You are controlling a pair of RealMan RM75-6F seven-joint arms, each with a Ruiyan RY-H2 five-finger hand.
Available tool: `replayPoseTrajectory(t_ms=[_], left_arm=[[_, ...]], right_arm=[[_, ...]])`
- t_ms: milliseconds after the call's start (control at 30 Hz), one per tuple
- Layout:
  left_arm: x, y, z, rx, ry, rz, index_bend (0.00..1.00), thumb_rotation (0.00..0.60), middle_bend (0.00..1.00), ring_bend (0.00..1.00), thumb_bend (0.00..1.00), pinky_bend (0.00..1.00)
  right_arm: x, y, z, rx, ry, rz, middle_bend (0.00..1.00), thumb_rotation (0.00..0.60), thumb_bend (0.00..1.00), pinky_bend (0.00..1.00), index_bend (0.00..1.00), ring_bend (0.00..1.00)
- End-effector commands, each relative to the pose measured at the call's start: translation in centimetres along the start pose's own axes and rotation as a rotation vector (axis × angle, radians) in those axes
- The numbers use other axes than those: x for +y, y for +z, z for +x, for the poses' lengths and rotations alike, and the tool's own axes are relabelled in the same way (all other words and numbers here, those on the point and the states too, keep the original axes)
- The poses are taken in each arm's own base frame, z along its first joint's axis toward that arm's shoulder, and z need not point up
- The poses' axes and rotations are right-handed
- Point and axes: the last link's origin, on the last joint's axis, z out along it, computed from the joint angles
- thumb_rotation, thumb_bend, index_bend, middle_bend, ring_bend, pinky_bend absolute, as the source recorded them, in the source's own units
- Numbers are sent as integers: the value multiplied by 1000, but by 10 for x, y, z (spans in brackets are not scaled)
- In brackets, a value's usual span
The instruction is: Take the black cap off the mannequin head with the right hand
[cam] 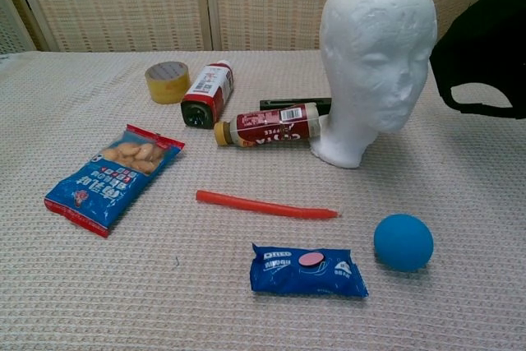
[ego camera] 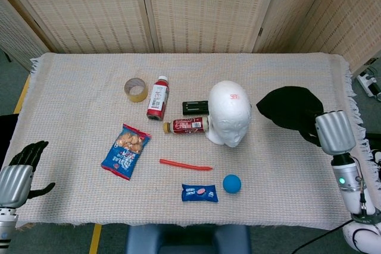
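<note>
The white foam mannequin head [ego camera: 229,113] [cam: 376,63] stands bare near the table's middle, facing the front edge. The black cap [ego camera: 290,109] [cam: 485,43] hangs to its right, off the head, held by my right hand [ego camera: 314,127], whose fingers are mostly hidden behind the cap above the silver wrist. In the chest view the cap shows at the right edge with its strap loop dangling; the hand itself is out of that frame. My left hand [ego camera: 25,165] hovers off the table's front left corner, fingers apart, holding nothing.
On the cloth lie a tape roll [ego camera: 136,89], two red bottles [ego camera: 157,96] [ego camera: 186,125], a black box [ego camera: 195,107], a snack bag [ego camera: 125,151], a red stick [ego camera: 185,165], an Oreo pack [ego camera: 199,193] and a blue ball [ego camera: 232,183].
</note>
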Motion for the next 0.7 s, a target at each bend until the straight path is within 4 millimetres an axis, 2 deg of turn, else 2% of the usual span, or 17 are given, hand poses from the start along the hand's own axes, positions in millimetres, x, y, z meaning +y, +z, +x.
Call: replayPoseTrajectory(t_ms=[33,200,300,367,400,433,467,500,533,567,600,700], left_arm=[[2,0,0,0,1,-6,74,600,117,105,185,246],[1,1,-2,-4,1,-3,74,600,116,105,184,246],[1,1,-3,-5,0,-4,73,600,113,104,184,246],[1,1,-3,-6,-1,-4,74,600,112,104,184,246],[1,1,-3,-7,0,-2,73,600,112,104,184,246],[0,0,-4,-9,0,0,73,600,112,104,184,246],[-1,0,-4,-10,0,3,73,600,112,103,184,246],[-2,0,-4,-12,1,6,73,600,112,103,183,246],[-2,0,-5,-13,0,8,73,600,112,103,183,246],[-3,0,-5,-13,1,9,73,600,111,102,183,246],[-3,0,-5,-15,0,10,72,600,110,102,184,246],[-3,0,-6,-18,-3,6,71,600,109,101,184,246]], right_arm=[[-5,-13,-17,-38,15,22,752,600,479,996,853,990],[-14,-16,-44,-86,-34,54,752,600,480,996,849,970],[-19,-14,-60,-117,-43,50,739,600,478,996,787,885],[-21,-14,-71,-160,-68,39,681,600,445,995,656,764],[-21,-16,-75,-187,-83,31,605,600,387,970,525,663],[-21,-18,-79,-218,-92,24,545,600,343,931,434,595],[-21,-21,-82,-254,-92,12,417,600,248,807,254,460],[-21,-24,-83,-296,-86,-5,300,600,164,659,121,338],[-21,-26,-82,-319,-79,-11,210,600,99,534,48,244],[-20,-28,-80,-339,-75,-20,120,600,42,412,4,148],[-19,-32,-76,-362,-65,-35,56,598,11,325,0,79],[-14,-44,-64,-400,-34,-71,0,553,0,224,0,2]])
